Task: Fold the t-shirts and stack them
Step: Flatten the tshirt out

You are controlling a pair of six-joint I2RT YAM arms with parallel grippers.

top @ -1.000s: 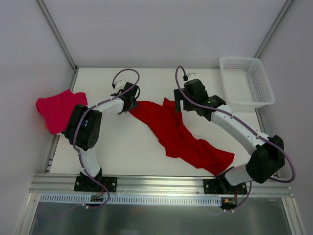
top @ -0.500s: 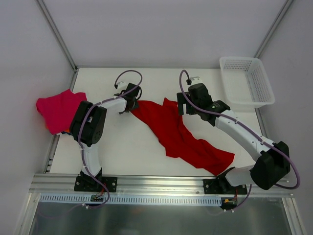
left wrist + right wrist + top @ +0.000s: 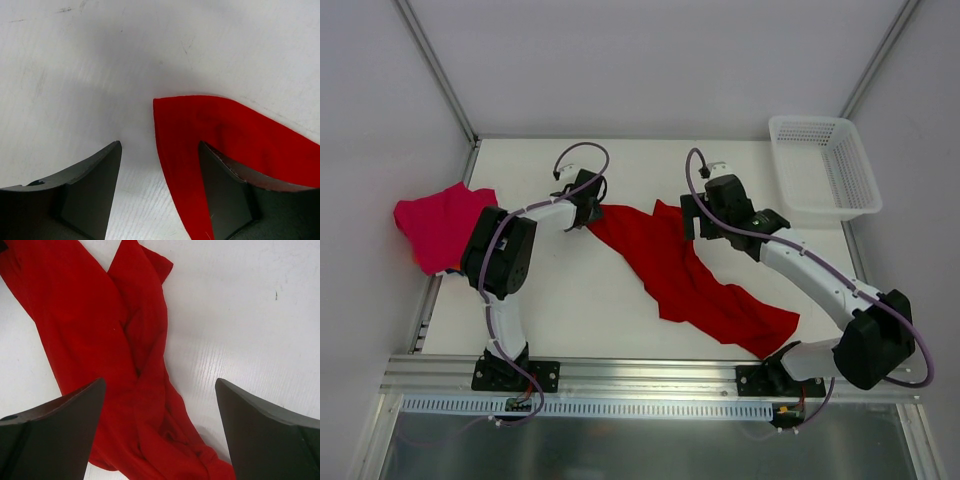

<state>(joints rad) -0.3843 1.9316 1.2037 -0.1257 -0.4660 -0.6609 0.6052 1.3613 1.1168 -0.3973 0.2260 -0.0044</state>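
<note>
Both arms have shifted a touch since a second ago: the left arm's elbow has swung inward and the right tool [image 3: 698,218] has slid a little nearer, while the red t-shirt [image 3: 690,280] has not budged. Closest in, that shirt's crumpled near end lies on the white counter [image 3: 590,300], just ahead of the right arm's base. From there it runs as a long rumpled band diagonally away and to the left, unfolded. Moving up the cloth, the right tool hovers over the far right flap with its jaws spread wide and nothing between them. The wrist view [image 3: 160,382] shows twisted red folds [image 3: 85,330] below it. At about the same depth, the left tool [image 3: 582,212] sits low at the shirt's far left corner. Its jaws are apart too [image 3: 160,145], released, with the red corner [image 3: 225,125] lying flat in the gap and running under the right finger. Off at the counter's left edge a magenta t-shirt [image 3: 440,225] lies bunched, well apart from the red one. Farthest back, on the right, stands the white mesh basket [image 3: 820,118].
</note>
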